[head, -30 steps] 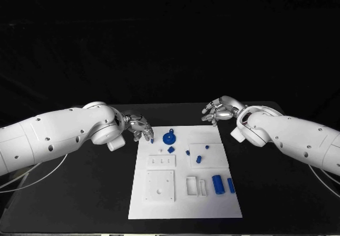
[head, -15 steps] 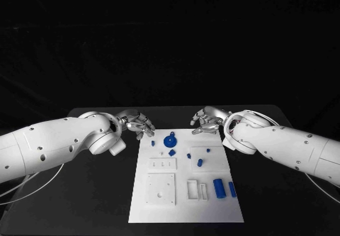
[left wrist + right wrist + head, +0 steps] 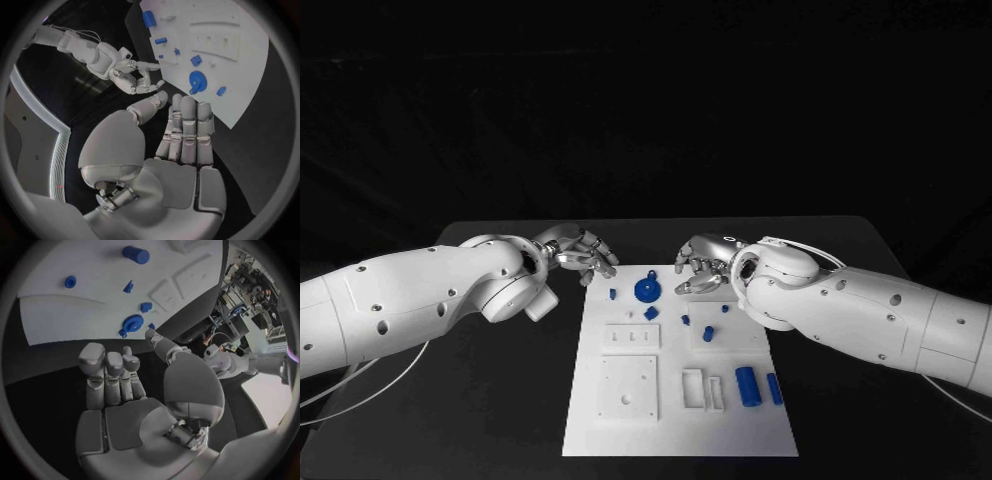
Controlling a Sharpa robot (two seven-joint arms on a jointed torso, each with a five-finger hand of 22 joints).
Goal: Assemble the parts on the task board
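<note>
Black table (image 3: pixel 473 400), white task board (image 3: pixel 678 425) at centre, left hand (image 3: pixel 578 254) empty with fingers apart at its 11 o'clock corner, right hand (image 3: pixel 704 264) apparently empty, fingers loosely spread, at 1 o'clock, blue parts (image 3: pixel 648 289) scattered across the board's far half.

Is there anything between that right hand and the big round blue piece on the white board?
Nothing visible. The right hand hangs over the far edge of the task board, holding nothing, and the round blue part lies just beside it with only bare white board between them.
</note>
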